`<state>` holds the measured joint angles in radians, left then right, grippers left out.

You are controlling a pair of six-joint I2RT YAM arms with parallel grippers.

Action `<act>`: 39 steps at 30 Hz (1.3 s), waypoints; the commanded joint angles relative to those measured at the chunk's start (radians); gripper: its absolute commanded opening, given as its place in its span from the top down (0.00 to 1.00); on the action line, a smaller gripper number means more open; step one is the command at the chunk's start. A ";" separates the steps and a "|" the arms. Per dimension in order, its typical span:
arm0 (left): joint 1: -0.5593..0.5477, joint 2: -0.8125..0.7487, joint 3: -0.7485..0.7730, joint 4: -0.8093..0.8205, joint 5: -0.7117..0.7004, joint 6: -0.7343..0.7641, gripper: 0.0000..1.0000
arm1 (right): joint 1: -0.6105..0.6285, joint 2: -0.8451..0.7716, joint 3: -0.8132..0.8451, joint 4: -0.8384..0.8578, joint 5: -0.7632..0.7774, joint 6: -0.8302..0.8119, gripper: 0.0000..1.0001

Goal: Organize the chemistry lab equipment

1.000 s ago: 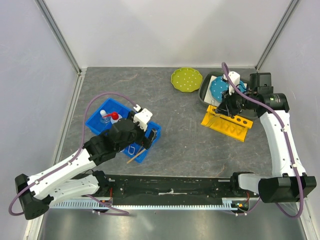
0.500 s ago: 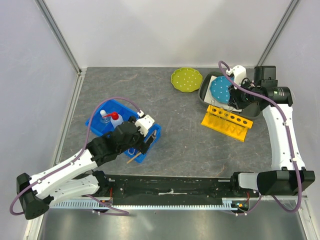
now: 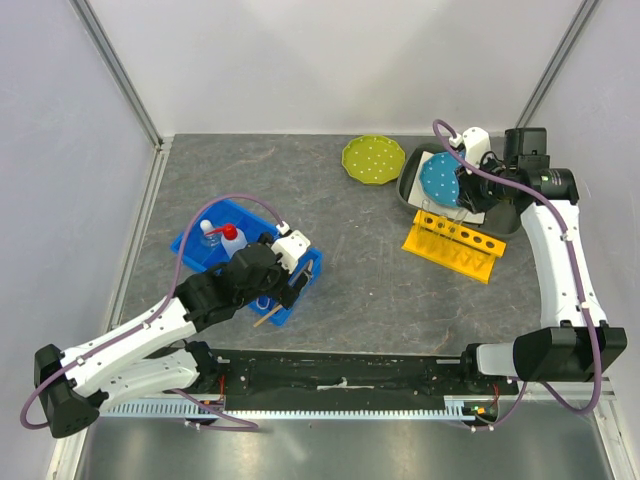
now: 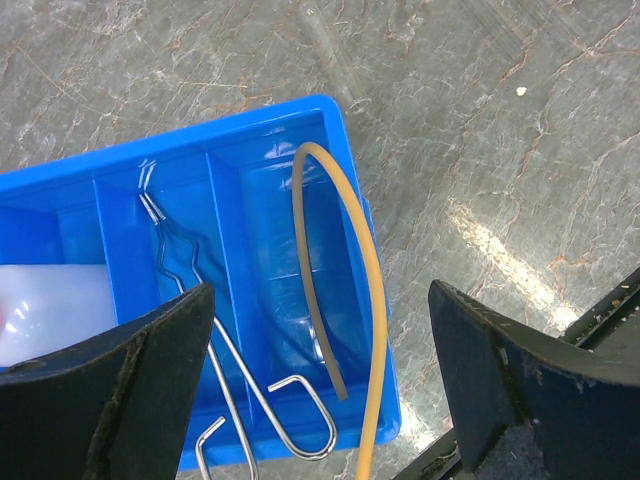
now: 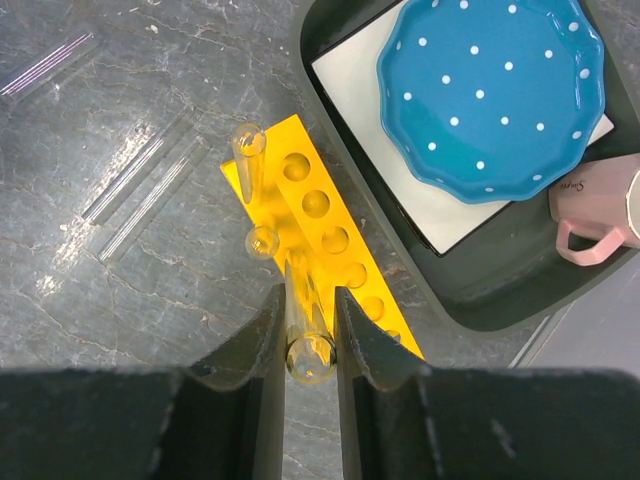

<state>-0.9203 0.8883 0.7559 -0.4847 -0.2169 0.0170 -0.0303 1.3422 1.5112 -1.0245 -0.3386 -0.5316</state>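
2 grippers: left gripper agape above blue bin, right gripper tight around glass tube

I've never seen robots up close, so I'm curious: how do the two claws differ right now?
The left claw has its jaws spread wide and holds nothing; the right claw is pinched on a glass tube. The left claw is above a blue bin with a rubber tube in it; the right claw is above a yellow rack. Both are black and two-fingered.
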 commanded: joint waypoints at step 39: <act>0.006 -0.058 -0.027 0.040 0.008 0.029 0.00 | -0.005 -0.044 -0.140 0.130 -0.100 0.022 0.55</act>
<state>-0.9199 0.8494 0.7383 -0.4816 -0.2077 0.0170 -0.0311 1.3567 1.3098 -0.8906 -0.3912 -0.5213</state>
